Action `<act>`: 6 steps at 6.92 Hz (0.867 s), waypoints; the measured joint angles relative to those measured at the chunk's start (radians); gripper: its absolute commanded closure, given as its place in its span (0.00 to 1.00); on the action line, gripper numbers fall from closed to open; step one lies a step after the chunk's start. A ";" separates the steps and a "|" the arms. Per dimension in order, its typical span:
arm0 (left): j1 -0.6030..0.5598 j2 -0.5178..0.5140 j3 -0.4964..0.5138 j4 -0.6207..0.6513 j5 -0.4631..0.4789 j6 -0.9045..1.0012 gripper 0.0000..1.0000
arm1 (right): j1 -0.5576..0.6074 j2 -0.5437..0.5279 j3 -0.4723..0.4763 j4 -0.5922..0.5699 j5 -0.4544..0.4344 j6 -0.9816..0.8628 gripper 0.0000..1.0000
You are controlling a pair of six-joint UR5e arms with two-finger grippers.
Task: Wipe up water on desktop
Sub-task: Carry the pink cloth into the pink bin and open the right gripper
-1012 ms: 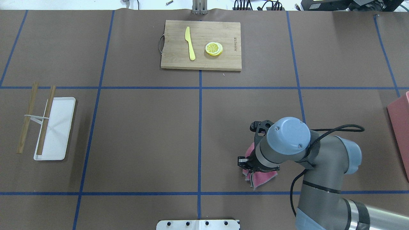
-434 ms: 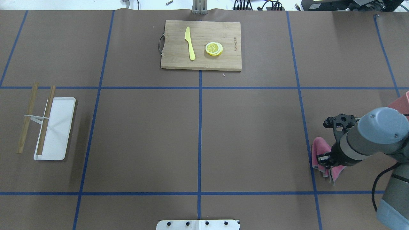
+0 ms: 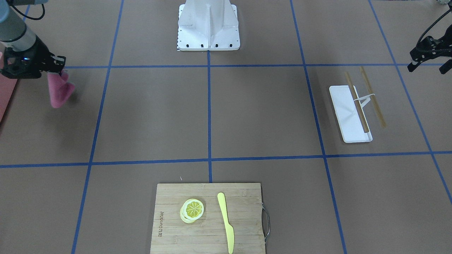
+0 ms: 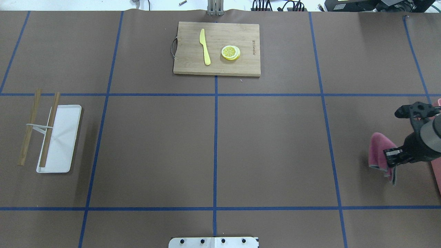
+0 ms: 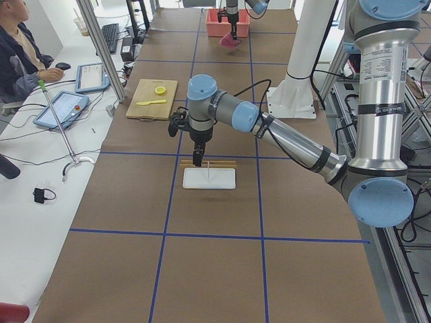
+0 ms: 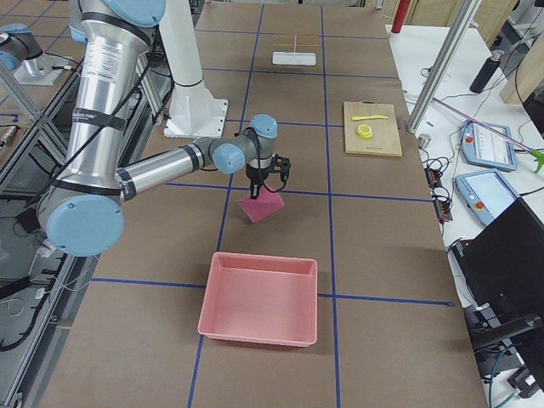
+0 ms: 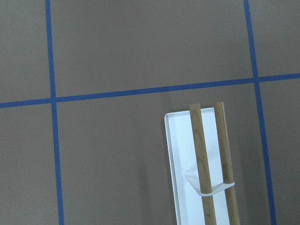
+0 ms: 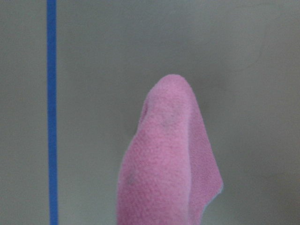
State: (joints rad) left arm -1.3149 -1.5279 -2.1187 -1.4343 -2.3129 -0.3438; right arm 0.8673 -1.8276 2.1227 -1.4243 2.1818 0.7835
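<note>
The brown desktop with its blue tape grid shows no water that I can make out. My right gripper is shut on a pink cloth at the far right of the overhead view. The cloth hangs from the jaws over the desktop. I cannot tell whether its lower end touches the surface. The cloth also shows in the front view, the right side view and the right wrist view. My left gripper hovers by the white tray. It is open.
A pink bin stands at the right end of the desk, close to the cloth. A bamboo cutting board with a yellow knife and lemon slices lies at the far middle. Two wooden sticks are held up above the tray by a white stand.
My right arm has swept to the right with the pink cloth, from the middle-right cell across a blue line to the desk's right end. Nothing else has moved.
</note>
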 measured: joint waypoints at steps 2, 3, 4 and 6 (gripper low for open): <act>0.001 -0.002 0.019 0.001 -0.005 -0.003 0.03 | 0.227 -0.068 -0.007 -0.051 0.060 -0.299 1.00; 0.002 -0.008 0.032 0.000 -0.005 -0.005 0.03 | 0.348 -0.083 -0.016 -0.134 0.065 -0.498 1.00; 0.003 -0.013 0.045 -0.001 -0.005 -0.006 0.03 | 0.459 -0.080 -0.054 -0.213 0.062 -0.700 1.00; 0.005 -0.022 0.061 -0.003 -0.005 -0.006 0.03 | 0.616 -0.059 -0.191 -0.279 0.050 -1.001 0.56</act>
State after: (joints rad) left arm -1.3097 -1.5503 -2.0574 -1.4371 -2.3179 -0.3497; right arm 1.4829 -1.8865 1.9321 -1.7029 2.2317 -0.2172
